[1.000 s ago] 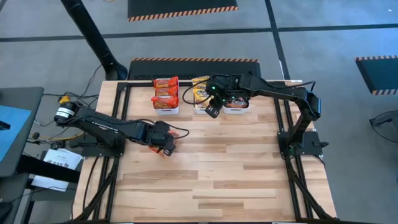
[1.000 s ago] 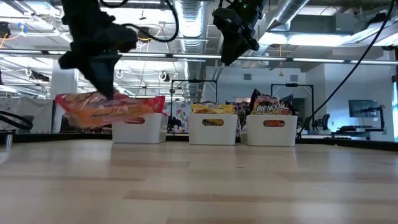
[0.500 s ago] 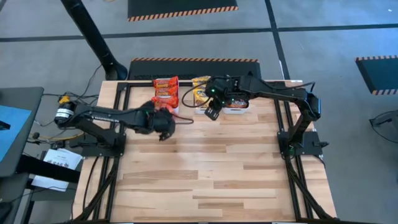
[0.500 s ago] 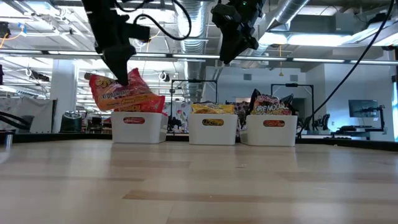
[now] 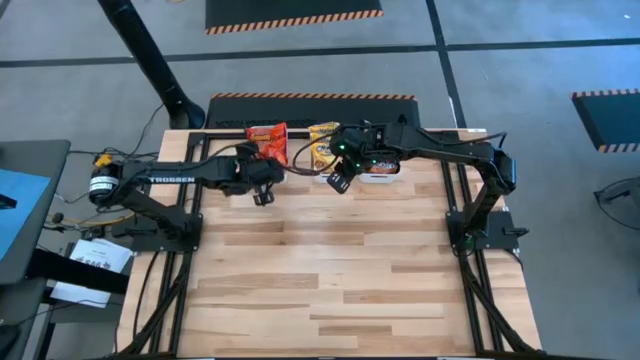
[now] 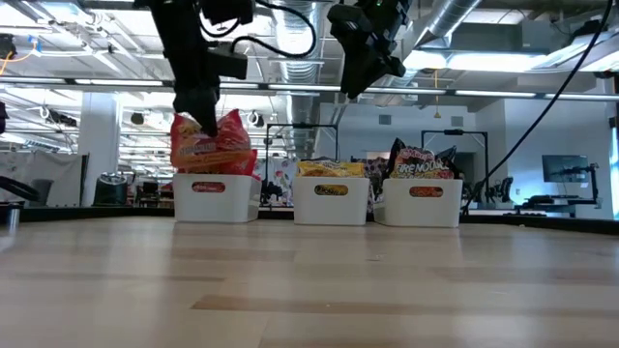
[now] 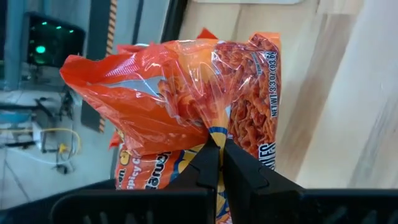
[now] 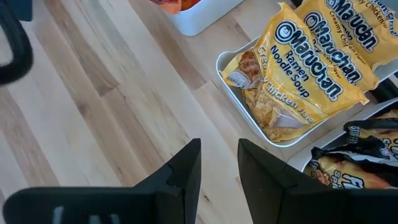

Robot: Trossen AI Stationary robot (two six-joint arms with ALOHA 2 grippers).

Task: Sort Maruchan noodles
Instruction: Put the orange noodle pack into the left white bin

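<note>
My left gripper is shut on a red-orange Maruchan packet and holds it over the left white tray, which has more red packets in it. In the low view the held packet stands nearly upright just above that tray's rim. My right gripper hovers open and empty, high above the table, at the near side of the middle tray of yellow packets. Dark packets fill the right tray. My left gripper pinches a gathered bit of the packet's clear wrapper near the middle of its face between its two fingers. The fingers slant down from the table's left and near side. The packet hangs clear of the table beyond the fingertips, tilted, its wrapper puckered toward the pinch.
The three white trays stand in a row near the table's far edge. Black frame rails run along the table's left, right and far sides. Bare wood stretches from the trays to the near edge.
My left gripper has carried the red-orange packet up and toward the far edge, from the table's left to over the left tray, rolling its wrist. The packet, which lay level, now hangs nearly upright.
</note>
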